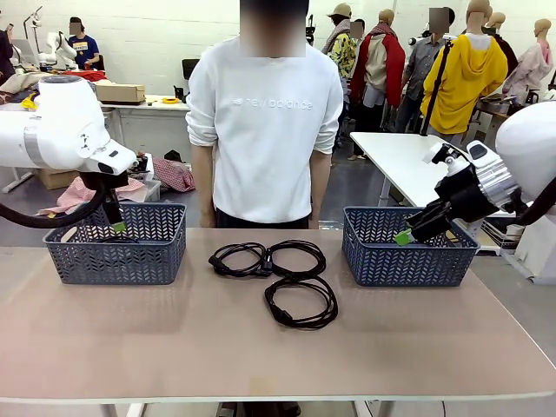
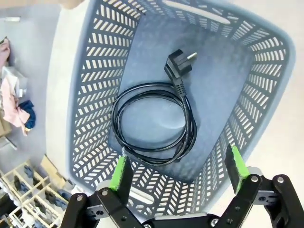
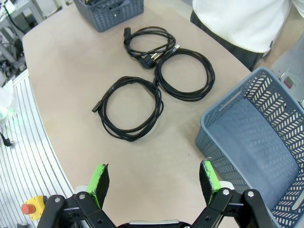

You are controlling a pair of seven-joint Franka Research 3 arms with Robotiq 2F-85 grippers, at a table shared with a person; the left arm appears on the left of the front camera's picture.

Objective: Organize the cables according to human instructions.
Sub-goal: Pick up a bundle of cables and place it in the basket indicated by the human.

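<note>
One coiled black cable (image 2: 189, 121) lies flat on the floor of the left grey basket (image 2: 85, 80), its plug toward the far end. My left gripper (image 2: 178, 167) hangs open just above it, nothing between the green pads; in the front view that left gripper (image 1: 115, 228) hovers over the left basket (image 1: 115, 256). Three more coiled cables lie mid-table: one (image 1: 217, 261) at the left, one (image 1: 295, 244) beside it, one (image 1: 300, 325) nearer me. My right gripper (image 1: 404, 235) is open and empty by the right basket (image 1: 408, 261), above the table edge (image 3: 154, 180).
A person in a white sweatshirt (image 1: 265, 122) stands at the table's far side, between the baskets. In the right wrist view the three cables (image 3: 127, 135) lie ahead and the right basket (image 3: 223, 118) is bare inside. The tabletop (image 1: 174, 347) in front is bare.
</note>
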